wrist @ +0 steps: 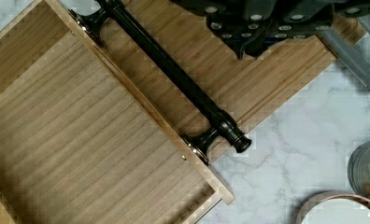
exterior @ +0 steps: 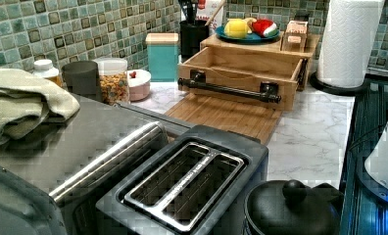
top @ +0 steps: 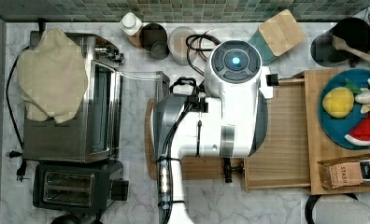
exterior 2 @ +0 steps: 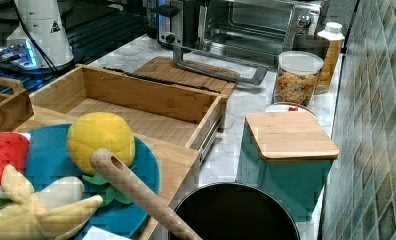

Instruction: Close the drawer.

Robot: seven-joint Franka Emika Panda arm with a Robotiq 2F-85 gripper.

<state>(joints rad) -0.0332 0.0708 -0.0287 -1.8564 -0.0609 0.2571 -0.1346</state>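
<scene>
Wrist view is looking straight down on the drawer (wrist: pixel 80 140), which is standing pulled well out and empty, its floor bare. It is sitting on the marble counter (wrist: pixel 290 154) under a wooden shelf box (top: pixel 314 140) near the counter's back corner, with a darker cutting board (wrist: pixel 248 88) lying just beyond its front panel. A black bar handle (wrist: pixel 174 74) is running across that front panel on two posts.

The drawer is looking light and stiff: thin bamboo walls, flat hard faces, nothing likely to bend or crack under a steady shove. A metal runner is showing along its side in the right view, so it should be sliding freely, and the smooth wood may be letting a fingertip skid off. The best contact is probably the middle of the front panel or the bar itself, pushed square-on so the drawer is not twisting on its runners. The shelf box could be shifting too, since it is only resting on the counter.

In the top view, the white arm (top: pixel 220 116) is reaching in from the counter's near edge and bending over the cutting board, wrist turned downward. The claw (wrist: pixel 248 46) is hanging above the cutting board, just outside the handle and not touching it; its fingers are looking drawn close together, holding nothing.
</scene>
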